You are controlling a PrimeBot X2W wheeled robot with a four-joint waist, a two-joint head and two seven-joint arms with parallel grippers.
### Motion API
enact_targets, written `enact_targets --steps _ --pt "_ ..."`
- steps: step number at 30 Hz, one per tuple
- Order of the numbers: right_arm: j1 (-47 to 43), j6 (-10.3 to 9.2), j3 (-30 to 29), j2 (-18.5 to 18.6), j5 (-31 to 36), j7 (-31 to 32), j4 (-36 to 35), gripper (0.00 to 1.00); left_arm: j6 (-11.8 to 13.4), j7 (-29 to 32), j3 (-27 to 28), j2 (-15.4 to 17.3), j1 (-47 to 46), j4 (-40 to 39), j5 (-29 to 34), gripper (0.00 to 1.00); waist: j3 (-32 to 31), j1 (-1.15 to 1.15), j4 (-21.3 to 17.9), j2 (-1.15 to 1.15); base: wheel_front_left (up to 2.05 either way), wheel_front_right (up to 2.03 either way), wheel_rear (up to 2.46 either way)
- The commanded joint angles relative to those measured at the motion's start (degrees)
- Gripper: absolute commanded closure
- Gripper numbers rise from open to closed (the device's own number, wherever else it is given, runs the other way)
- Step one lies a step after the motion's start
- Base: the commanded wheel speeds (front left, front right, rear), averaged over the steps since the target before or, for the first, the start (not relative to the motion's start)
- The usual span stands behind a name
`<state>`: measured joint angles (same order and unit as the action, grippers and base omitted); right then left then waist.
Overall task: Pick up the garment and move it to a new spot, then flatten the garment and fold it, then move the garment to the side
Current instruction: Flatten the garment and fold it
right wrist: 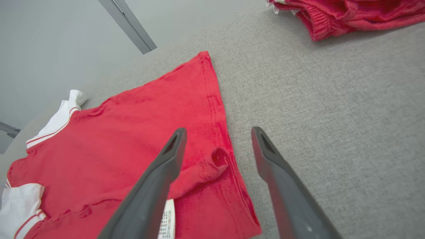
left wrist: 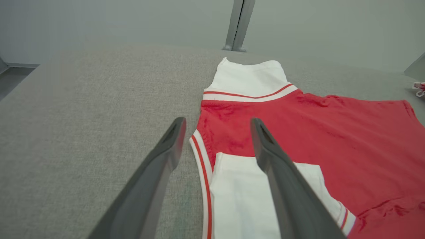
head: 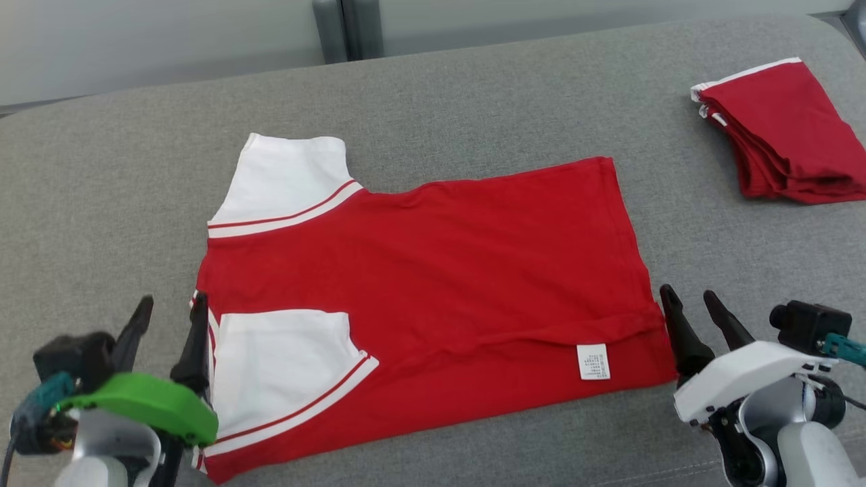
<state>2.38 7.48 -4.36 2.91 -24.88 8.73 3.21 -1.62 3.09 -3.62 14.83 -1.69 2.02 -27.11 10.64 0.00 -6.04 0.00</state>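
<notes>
Trouble from here would come mostly from the fold along the near side of the red cotton T-shirt with white, red-striped sleeves. The shirt is spread across the middle of the grey cloth-covered table, collar end to the left and hem to the right. Its near strip is turned over, so a small white care label faces up by the near right corner and the near white sleeve lies on the red body.

The left pincer stands open and empty, straddling the shirt's near left edge. The right pincer is open and empty too, just beside the hem at the near right corner.

A small pucker sits at the right end of the fold, and folding over it would likely press in a crease and leave the stack lopsided. The cloth looks thin and limp, so a pinch could catch only the top layer and peel the strip open on lifting. Uneven lifts by the two arms would skew the shirt or drag the far white sleeve out of line. The folded red garment pile sits at the far right of the table, so a careless slide that way could bump it
</notes>
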Motion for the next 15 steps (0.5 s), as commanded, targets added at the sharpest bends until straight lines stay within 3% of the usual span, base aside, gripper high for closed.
enact_targets --steps 1,15 --pt "1.8 0.01 0.9 0.0 0.6 -0.2 -0.5 0.0 -0.5 1.2 -0.6 1.0 -3.9 1.1 1.2 0.0 1.5 0.0 -1.0 0.0 0.0 0.0 0.0" --pt "14.4 0.01 10.3 2.1 0.6 -1.4 -1.1 0.0 -1.4 9.2 -5.9 4.0 -37.0 24.4 7.2 0.0 13.5 0.0 -7.3 0.0 0.0 0.0 0.0"
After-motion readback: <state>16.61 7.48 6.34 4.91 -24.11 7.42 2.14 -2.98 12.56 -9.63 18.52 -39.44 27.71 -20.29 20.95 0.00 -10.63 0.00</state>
